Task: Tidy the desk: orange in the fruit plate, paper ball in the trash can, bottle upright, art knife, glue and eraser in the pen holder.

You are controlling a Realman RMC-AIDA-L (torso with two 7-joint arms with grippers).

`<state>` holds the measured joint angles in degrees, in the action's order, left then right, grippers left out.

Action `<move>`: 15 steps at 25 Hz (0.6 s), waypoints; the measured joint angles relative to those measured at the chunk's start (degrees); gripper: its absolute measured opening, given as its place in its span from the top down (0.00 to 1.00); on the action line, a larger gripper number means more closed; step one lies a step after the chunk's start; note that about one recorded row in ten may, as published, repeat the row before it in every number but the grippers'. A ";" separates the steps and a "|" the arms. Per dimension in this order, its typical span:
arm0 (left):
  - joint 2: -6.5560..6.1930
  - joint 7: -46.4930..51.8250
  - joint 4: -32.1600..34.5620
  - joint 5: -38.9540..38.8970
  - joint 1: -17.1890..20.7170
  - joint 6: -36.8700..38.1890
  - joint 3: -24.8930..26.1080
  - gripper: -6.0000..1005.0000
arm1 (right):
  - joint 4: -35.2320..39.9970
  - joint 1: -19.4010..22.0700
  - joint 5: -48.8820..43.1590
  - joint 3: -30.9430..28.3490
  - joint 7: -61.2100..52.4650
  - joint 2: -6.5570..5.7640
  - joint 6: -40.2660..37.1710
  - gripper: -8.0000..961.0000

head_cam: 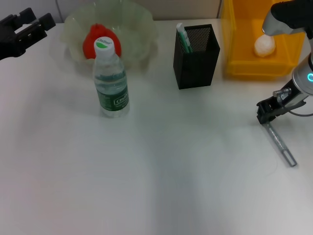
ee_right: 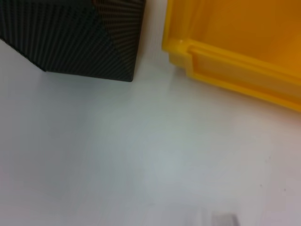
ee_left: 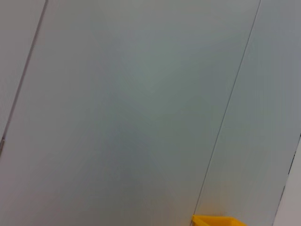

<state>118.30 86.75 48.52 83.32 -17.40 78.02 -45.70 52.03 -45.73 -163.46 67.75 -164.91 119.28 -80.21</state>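
The right pincer point(head_cam: 266, 111) is seen low at the right edge of the counter point(head_cam: 161, 171), in front of the trash can point(head_cam: 244, 68). A thin grey metal knife point(head_cam: 281, 144) lies on the counter with its far end at the pincer's tip and its length running toward the near edge. Whether that end is gripped or only touched cannot be told, and the spread of the fingers cannot be made out. The left pincer point(head_cam: 29, 27) is held at the far left corner, well apart from everything, with its dark fingers point(head_cam: 47, 20) spread apart and nothing between them.

The orange point(head_cam: 90, 44) is seen in the plate point(head_cam: 142, 34), partly covered by the bottle point(head_cam: 111, 81), which stands upright on the counter just in front of the plate. The paper ball point(head_cam: 264, 46) rests inside the trash can. The holder point(head_cam: 196, 58) stands between the plate and the trash can, and a green and white stick point(head_cam: 182, 38) leans in its left corner; what else is inside is hidden by the mesh.

The trash can's right part is cut off and covered by the right arm. In the right wrist view only a corner of the holder point(ee_right: 84, 37) and the trash can's rim point(ee_right: 235, 70) are shown, close together but apart. In the left wrist view mostly a pale panelled wall is shown, with a scrap of yellow trash can point(ee_left: 218, 220) at the edge.
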 joint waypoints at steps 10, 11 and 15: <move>0.00 0.13 0.07 0.00 0.19 0.12 0.96 0.31 | 9.31 6.68 21.94 -17.48 15.85 -1.62 -5.55 0.85; 0.01 0.13 0.04 0.00 0.21 0.12 1.13 0.31 | 8.23 7.39 27.59 -20.48 18.98 -2.30 -5.73 0.85; 0.00 0.03 0.01 0.00 0.02 0.00 1.70 0.31 | -3.42 8.96 50.79 -29.57 34.93 -4.61 -2.61 0.85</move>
<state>118.30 86.78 48.53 83.32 -17.38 78.02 -44.00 48.62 -36.77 -112.67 38.17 -129.98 114.67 -82.82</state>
